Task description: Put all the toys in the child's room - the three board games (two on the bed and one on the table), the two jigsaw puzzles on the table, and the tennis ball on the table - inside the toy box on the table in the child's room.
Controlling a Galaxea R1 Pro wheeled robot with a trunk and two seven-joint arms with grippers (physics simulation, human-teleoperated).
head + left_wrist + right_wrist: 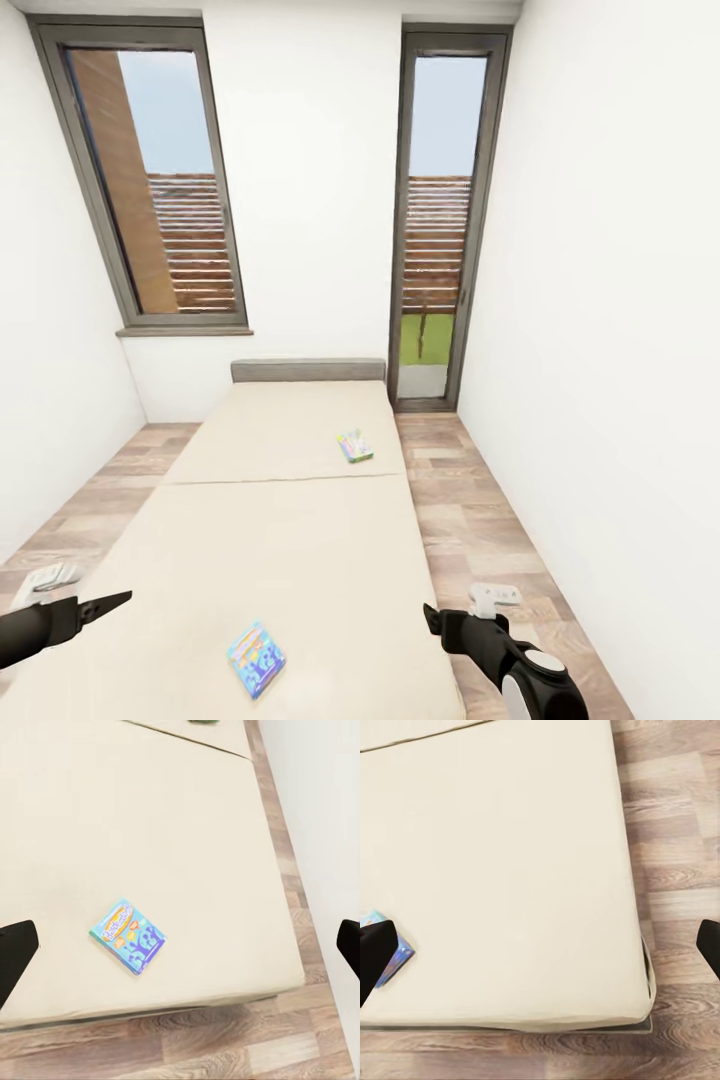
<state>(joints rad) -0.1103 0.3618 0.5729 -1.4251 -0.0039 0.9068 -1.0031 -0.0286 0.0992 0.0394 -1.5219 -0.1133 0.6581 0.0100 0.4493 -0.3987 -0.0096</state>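
Head view: cream bed [270, 520] fills centre, grey headboard [308, 370] at top centre below windows. Blue board game [256, 658] flat at lower centre, on near panel. Green-white board game [355, 446] mid-frame, on far panel near bed's right edge. Left hand [95, 607] lower left, right hand [432, 618] lower right; both empty, fingers spread wide in wrist views. Wood floor [470, 500] beside bed.
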